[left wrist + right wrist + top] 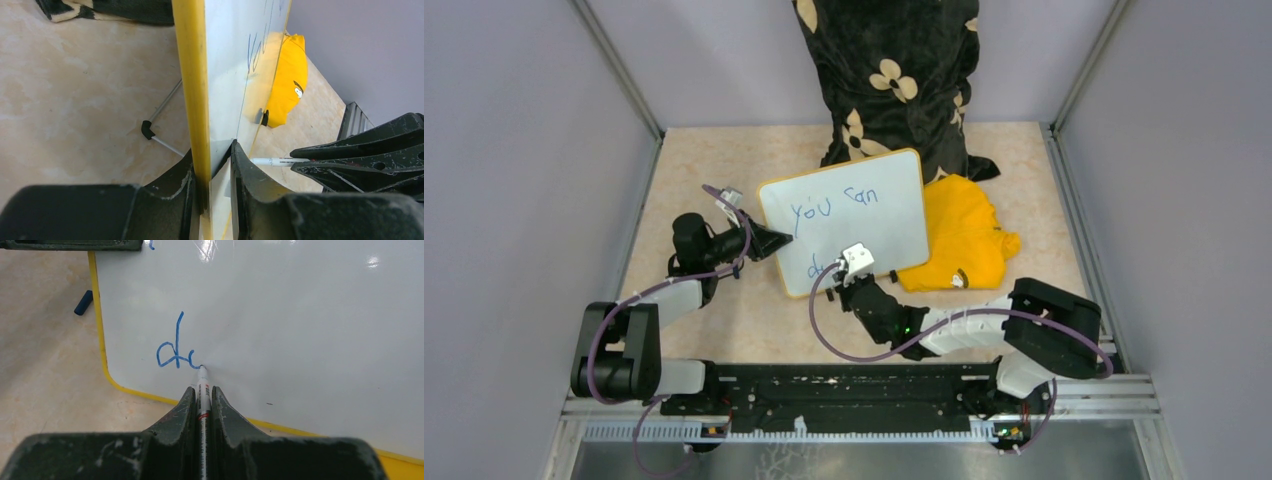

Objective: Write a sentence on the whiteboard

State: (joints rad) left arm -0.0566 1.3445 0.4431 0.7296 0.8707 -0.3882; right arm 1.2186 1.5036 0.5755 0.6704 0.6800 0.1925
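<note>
The whiteboard (879, 215) (300, 315) stands tilted on the table, white with a yellow frame. My left gripper (782, 240) (212, 150) is shut on its left edge, one finger on each face. Blue writing of the sentence (834, 203) reads "you can" on the top line. A "d" and the start of another letter (175, 354) sit on the second line. My right gripper (856, 262) (202, 390) is shut on a white marker (202, 382). The marker's tip touches the board at the end of the blue stroke.
A yellow cloth (964, 240) (287, 75) lies right of the board, partly under it. A black floral fabric (894, 80) hangs behind the board. A thin metal rod with a dark tip (146, 129) rests on the table behind the board. Grey walls enclose three sides.
</note>
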